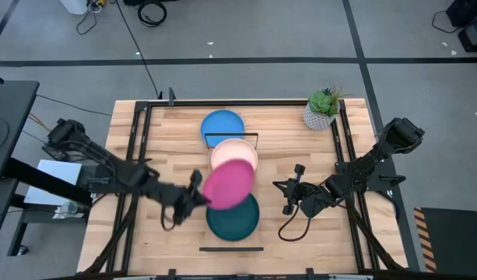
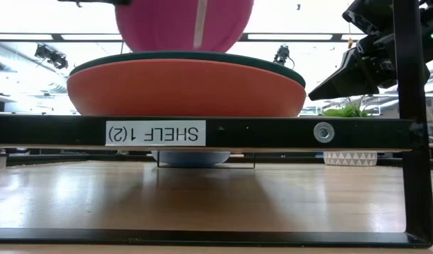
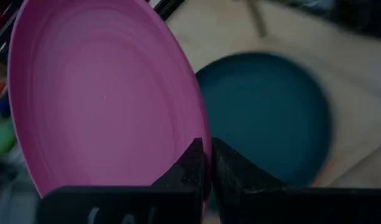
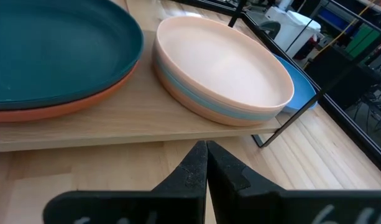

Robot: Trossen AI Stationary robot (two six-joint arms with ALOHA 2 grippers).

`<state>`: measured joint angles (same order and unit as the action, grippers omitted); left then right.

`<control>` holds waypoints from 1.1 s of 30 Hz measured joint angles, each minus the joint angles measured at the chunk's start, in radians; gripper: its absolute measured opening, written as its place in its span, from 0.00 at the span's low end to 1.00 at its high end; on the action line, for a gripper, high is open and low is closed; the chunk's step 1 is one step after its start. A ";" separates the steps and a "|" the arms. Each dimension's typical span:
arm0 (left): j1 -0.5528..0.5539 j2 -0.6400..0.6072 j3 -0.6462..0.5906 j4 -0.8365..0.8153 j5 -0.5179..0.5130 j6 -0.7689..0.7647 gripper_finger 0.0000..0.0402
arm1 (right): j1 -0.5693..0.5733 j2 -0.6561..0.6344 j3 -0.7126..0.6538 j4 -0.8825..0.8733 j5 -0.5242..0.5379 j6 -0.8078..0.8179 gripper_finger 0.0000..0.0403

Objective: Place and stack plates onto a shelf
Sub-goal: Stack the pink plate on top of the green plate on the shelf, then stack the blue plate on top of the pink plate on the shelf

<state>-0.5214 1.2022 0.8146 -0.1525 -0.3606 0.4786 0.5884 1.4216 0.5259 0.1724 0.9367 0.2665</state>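
Above the shelf's (image 1: 232,247) near end, a pink plate (image 1: 227,184) was held clamped in the left claw (image 1: 198,189) over a teal-on-orange stack (image 1: 236,220); the right claw (image 1: 289,187) waited closed, empty. One blue plate (image 1: 222,124) remained off-shelf.

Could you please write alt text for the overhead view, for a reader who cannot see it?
From above, the left hand holds a round matte pink plate over a round teal plate on the long light-wood shelf. A cream plate lies farther along the shelf and a blue plate lies beyond it; the right hand, empty, waits beside the shelf.
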 joint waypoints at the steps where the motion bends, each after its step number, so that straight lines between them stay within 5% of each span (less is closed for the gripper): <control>1: -0.028 0.024 0.000 0.026 -0.001 0.000 0.06 | 0.000 0.000 0.000 0.001 0.000 -0.001 0.03; 12: -0.162 0.236 0.000 0.128 -0.004 -0.079 0.06 | -0.001 0.000 0.000 0.022 -0.014 -0.012 0.03; 33: -0.168 0.290 0.096 0.078 -0.013 -0.274 0.21 | -0.001 0.000 -0.005 0.021 -0.016 -0.008 0.03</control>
<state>-0.6894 1.4925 0.9108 -0.0742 -0.3731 0.2046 0.5873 1.4216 0.5205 0.1936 0.9211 0.2581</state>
